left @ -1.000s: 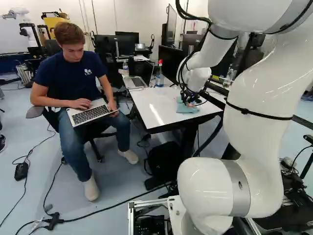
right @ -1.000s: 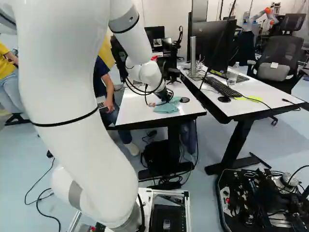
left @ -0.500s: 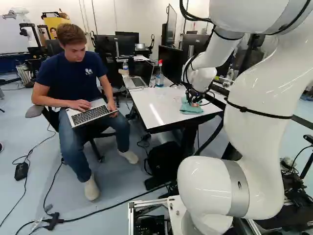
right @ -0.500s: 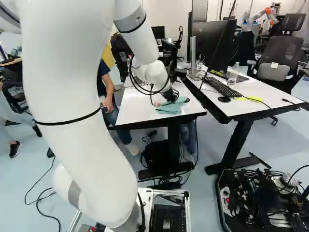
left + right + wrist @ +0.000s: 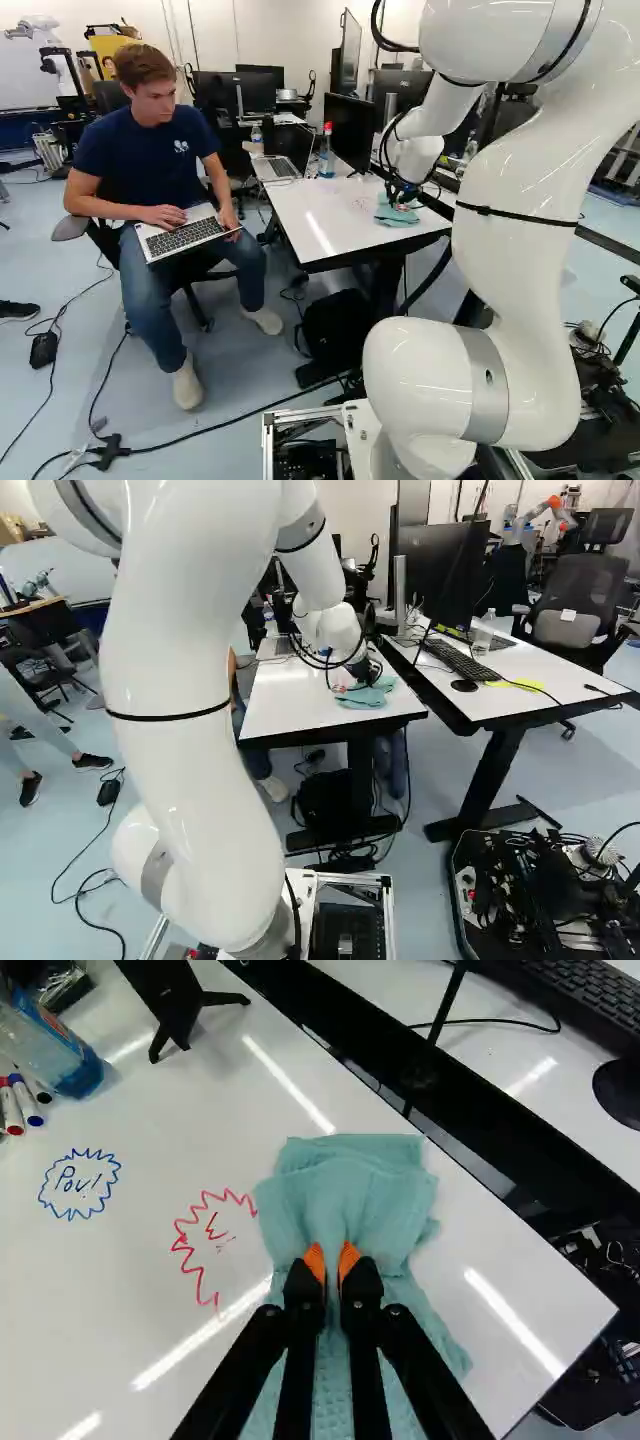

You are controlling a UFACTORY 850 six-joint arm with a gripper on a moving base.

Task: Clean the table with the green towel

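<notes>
The jaws stand nearly closed, pinching a bunched fold of the teal waffle-weave towel (image 5: 345,1195) between 2 orange pads (image 5: 314,1261). The towel lies on the white desk (image 5: 100,1290), just beside the broken red marker doodle (image 5: 187,1245). Wiping seems the step in hand, likely partway through the red. The next move calls for gentle downward pressure and a stroke over that ink, then the spiky blue marker doodle (image 5: 80,1184).

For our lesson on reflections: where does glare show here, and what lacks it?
In the wrist view, bright streaks cross the white table on both sides of the towel, which shows none; in the left base view, a streak marks the table too.
</notes>
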